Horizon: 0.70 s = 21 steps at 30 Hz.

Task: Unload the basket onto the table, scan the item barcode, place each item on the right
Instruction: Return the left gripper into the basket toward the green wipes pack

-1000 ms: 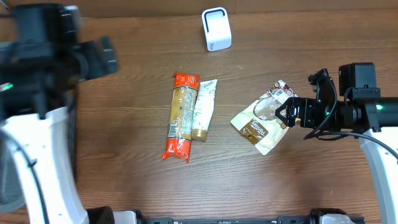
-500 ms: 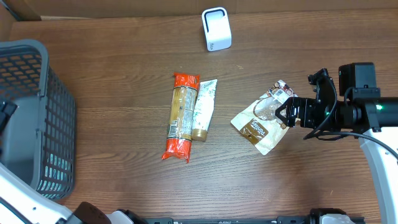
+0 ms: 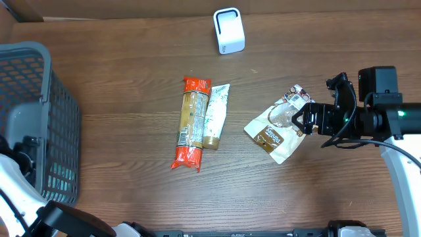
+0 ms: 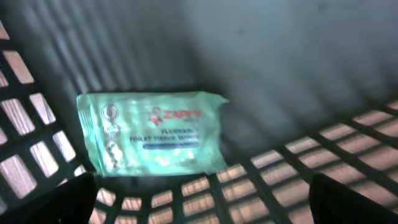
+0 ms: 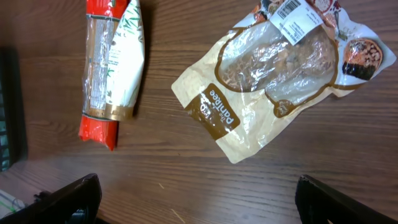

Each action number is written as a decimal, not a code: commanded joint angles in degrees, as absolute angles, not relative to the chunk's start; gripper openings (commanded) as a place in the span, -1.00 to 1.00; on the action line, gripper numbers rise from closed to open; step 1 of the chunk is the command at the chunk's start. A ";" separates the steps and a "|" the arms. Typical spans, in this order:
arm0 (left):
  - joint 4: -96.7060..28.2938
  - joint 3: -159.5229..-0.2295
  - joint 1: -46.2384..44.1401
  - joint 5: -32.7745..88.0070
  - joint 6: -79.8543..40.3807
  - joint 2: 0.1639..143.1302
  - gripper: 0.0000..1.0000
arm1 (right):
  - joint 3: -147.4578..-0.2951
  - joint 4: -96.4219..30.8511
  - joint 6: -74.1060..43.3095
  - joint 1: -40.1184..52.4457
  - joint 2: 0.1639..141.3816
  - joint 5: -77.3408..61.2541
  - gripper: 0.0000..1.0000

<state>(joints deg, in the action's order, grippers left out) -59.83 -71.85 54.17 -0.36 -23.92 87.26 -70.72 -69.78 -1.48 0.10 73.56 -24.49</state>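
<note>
A beige window pouch [image 3: 276, 128] lies on the table right of centre, and its white barcode label [image 5: 298, 17] faces up at the far end. My right gripper [image 3: 308, 121] hovers open at the pouch's right edge; in the right wrist view the right gripper [image 5: 199, 202] has bare table between its fingers [image 5: 71, 199]. The white scanner [image 3: 229, 31] stands at the back. My left gripper [image 3: 27, 146] is at the grey basket [image 3: 39, 72]. In the left wrist view the left gripper [image 4: 202, 205] is open above a green wipes pack [image 4: 152, 132] on the basket floor.
An orange-ended packet [image 3: 191, 123] and a white-and-green tube [image 3: 215, 116] lie side by side mid-table. The basket takes up the left edge. A cardboard box corner [image 3: 20, 10] sits at the back left.
The left arm has swung out of the overhead view's upper left and down to the basket's near side, uncovering the basket. The right arm and the pouch have not moved.
</note>
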 commanded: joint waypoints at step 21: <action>-38.83 -52.86 54.33 -6.15 -17.47 87.00 0.99 | -72.01 -69.78 -1.08 0.27 73.32 -24.01 1.00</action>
